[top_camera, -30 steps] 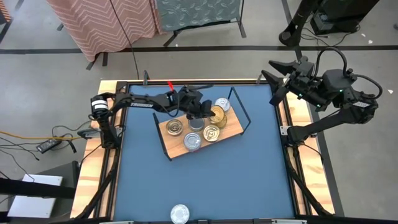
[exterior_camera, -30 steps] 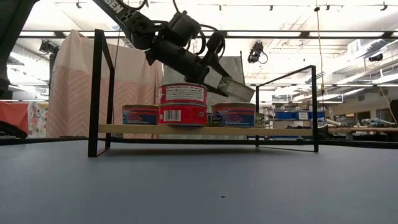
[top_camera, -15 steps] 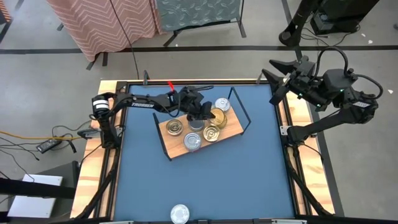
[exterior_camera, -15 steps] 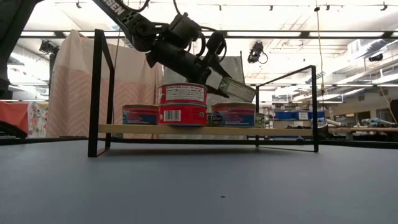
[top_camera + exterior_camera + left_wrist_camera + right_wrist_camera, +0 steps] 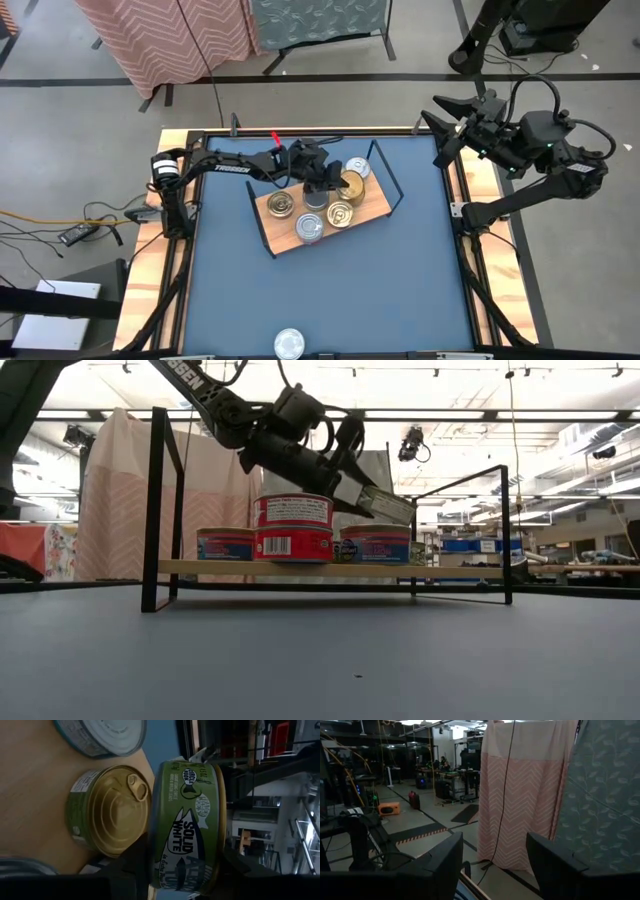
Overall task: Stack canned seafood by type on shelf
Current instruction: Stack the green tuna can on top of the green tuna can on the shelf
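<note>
The shelf (image 5: 375, 206) is a light-wood board with black wire end frames, standing mid-table. On it rest several flat tins, gold-lidded (image 5: 282, 205) and silver-lidded (image 5: 312, 229). The low view shows two red tins (image 5: 293, 527) stacked, with blue-labelled tins (image 5: 225, 544) either side. My left gripper (image 5: 372, 500) is shut on a green-labelled tuna tin (image 5: 187, 825) above the shelf's far right part. Below it sits a gold-lidded green tin (image 5: 107, 810) on the board. My right gripper (image 5: 450, 125) waits open, raised by the table's far right corner. My left gripper pinches the green tin between its two fingers, one on each flat face (image 5: 155, 865), with the label wall facing the wrist camera. The fingers slant down from the table's left side. The tin (image 5: 387, 506) is lifted clear of the shelf and tilted.
One silver-lidded tin (image 5: 289, 343) lies alone at the table's near edge. The wire end frames (image 5: 160, 510) rise on both ends of the shelf. Blue table surface (image 5: 400, 290) lies open between the shelf and the near edge.
</note>
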